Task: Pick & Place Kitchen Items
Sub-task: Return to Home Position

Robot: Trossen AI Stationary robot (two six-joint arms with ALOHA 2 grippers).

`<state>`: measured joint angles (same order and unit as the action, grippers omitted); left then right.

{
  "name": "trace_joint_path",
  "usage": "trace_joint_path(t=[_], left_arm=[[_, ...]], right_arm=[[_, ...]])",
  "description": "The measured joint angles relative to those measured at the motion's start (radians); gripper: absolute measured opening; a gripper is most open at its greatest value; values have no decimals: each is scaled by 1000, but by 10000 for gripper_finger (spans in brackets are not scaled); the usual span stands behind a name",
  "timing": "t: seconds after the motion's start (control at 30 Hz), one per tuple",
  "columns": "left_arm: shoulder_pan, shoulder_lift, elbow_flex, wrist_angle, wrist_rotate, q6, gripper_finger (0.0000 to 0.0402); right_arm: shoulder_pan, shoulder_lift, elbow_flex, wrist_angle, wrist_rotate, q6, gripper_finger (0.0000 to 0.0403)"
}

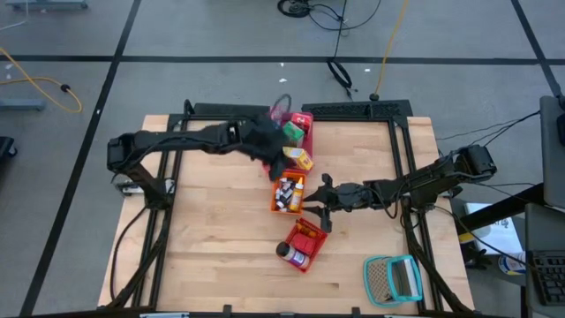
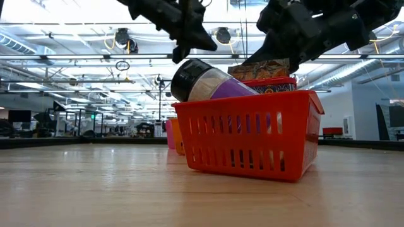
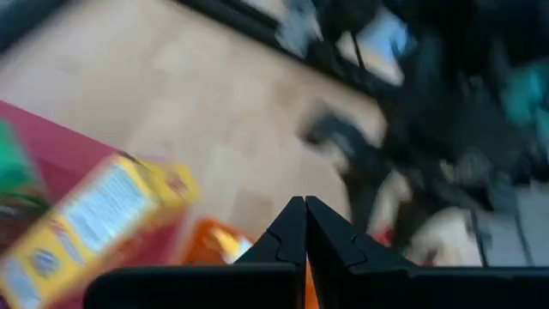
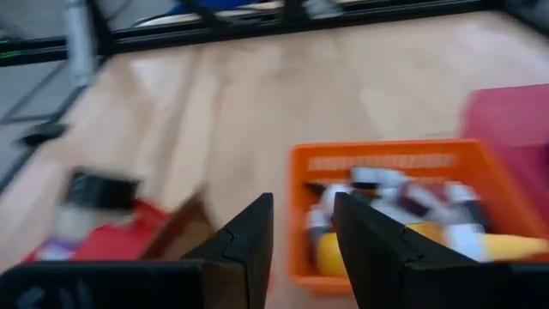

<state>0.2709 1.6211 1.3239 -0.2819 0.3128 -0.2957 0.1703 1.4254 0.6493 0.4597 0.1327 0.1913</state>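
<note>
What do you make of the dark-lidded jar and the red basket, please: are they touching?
Touching. The low view shows the dark-lidded jar lying tilted in the red basket, its side resting on the rim.

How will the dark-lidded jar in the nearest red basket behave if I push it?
The dark-lidded jar is round and lies tilted, its lid end poking above the rim of the red basket, so it would probably roll or slide. Its smooth sides look slippery. It seems rigid, unlikely to deform.

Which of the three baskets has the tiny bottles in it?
The orange basket, the middle one; the red basket holds a dark-lidded jar, the far bin cartons.
</note>
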Motion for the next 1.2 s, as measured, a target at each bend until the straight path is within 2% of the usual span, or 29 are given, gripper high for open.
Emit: trace_joint_path(t=[0.1,0.27,0.47,0.67,0.77,0.83,0.97,1.2], left_arm=[[-56,-9,0,-75,1,55,2],[-147,-44,0,-228,-47,112,11],[-217,-149,-48,-256,-135,182,16],[-261,-382,-266,-161,-245,146,17],[-296,-525,-404,-127,-244,141,17],[-319,-614,-491,-75,-253,143,17],[-373,-781,-641,46,-334,144,17],[-447,-1010,-862,164,-387,144,17]], right_arm=[[-1,0,0,3,71,4,116],[0,-30,-2,-4,74,-2,116],[0,-179,-1,-132,76,-47,116],[0,-374,-51,-239,83,-51,98],[-1,-497,-135,-232,95,-53,87],[0,-581,-194,-215,139,-55,82],[-1,-767,-310,-188,207,-58,74],[-1,-1074,-446,-231,207,-70,74]])
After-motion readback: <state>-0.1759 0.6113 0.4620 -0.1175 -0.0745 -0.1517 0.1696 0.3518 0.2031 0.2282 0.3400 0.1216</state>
